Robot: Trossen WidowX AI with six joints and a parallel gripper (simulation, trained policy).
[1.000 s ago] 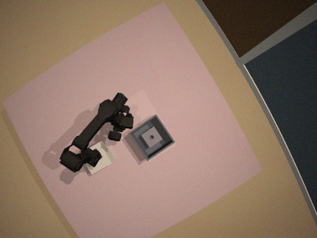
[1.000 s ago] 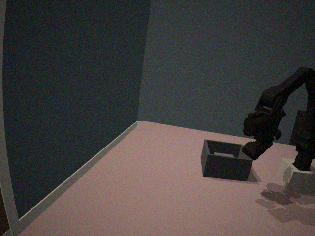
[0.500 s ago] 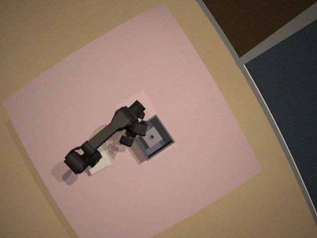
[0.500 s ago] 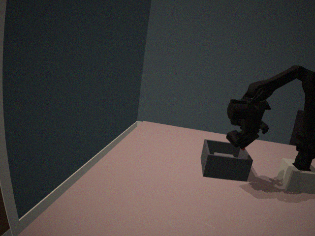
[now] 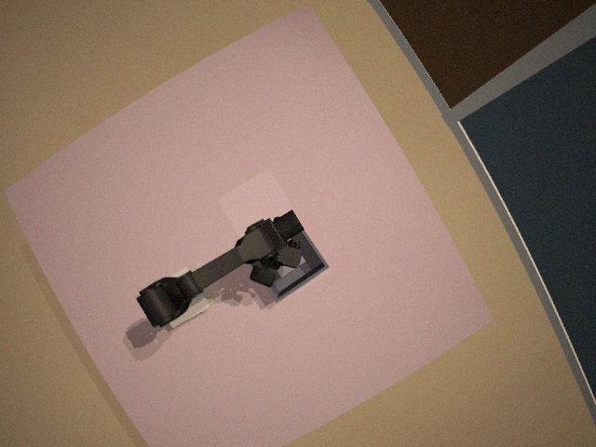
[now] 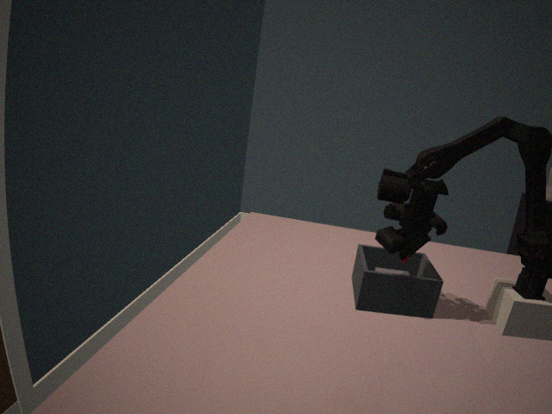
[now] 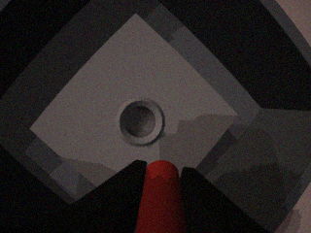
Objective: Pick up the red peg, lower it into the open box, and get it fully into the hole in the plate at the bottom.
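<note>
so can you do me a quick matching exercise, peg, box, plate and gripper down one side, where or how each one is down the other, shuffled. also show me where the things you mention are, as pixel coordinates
1. peg (image 6: 404, 259) (image 7: 161, 199)
2. box (image 5: 302, 285) (image 6: 397, 296)
3. plate (image 7: 102, 92)
4. gripper (image 6: 408, 249) (image 7: 162, 175)

A. flat in the bottom of the box
B. shut on something red
C. open-topped and grey
D. red, between two fingers

Pairs: 1-D, 2-C, 3-A, 4-B

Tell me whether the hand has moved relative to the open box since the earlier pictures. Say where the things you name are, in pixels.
Yes: the hand (image 6: 404, 257) (image 7: 162, 175) has moved away from the arm's base, from beside the open box (image 5: 302, 284) (image 6: 397, 296) (image 7: 287, 126) to over it.
</note>
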